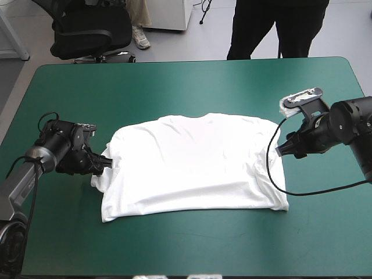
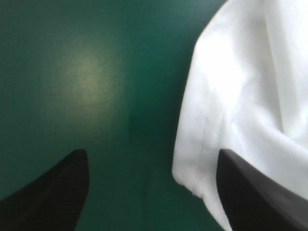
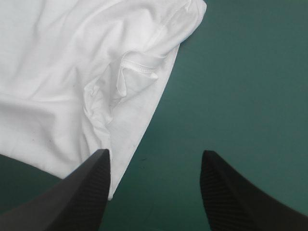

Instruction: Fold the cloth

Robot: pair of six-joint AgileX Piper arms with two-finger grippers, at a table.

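- In the middle of the tabletop, a little toward its near edge, the T-shirt lies partly folded, with its right end turned in over itself.
- At the shirt's left edge the left gripper sits low over the teal-green cover. Its black fingers are spread wide. The cloth's rim lies against one finger, and the other finger is over bare cover.
- At the shirt's right edge the right gripper leans down toward the cloth from that side. Its fingers are also apart and pinch nothing, and the hem lies well below them.
- The step in hand seems to be taking the left edge alone, while the right gripper waits.
- To do it well, the left gripper should, I think, slide further over the rim before it pinches, so that both layers come between the fingers.
- The grip should be well placed, otherwise the fold may go skew.
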